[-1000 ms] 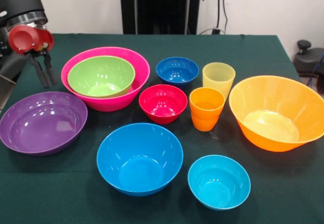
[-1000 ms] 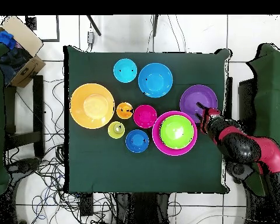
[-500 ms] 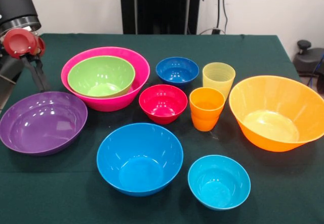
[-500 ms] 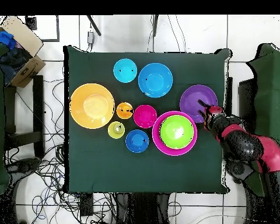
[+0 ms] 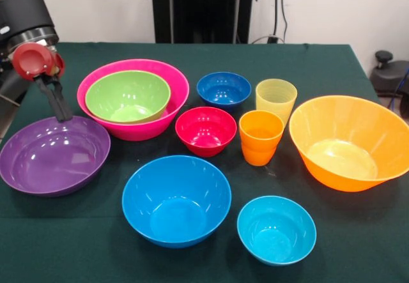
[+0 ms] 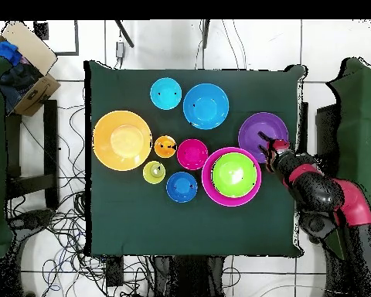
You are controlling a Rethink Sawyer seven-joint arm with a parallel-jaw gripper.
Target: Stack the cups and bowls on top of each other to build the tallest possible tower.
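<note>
Gripper (image 5: 61, 110) above purple bowl's (image 5: 54, 155) inside | opening unclear (fingertips overlap rim) | arm (image 6: 328, 197) cut off

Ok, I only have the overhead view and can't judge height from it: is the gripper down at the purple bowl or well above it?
Observer: In the front view the gripper is some way above the purple bowl, its tip over the bowl's inside. I see no contact.
Operator: Are the two small rounds beside the large orange bowl cups?
Observer: Yes. The yellow cup and the orange cup both stand upright, mouths up, and the orange one has a stepped base.
</note>
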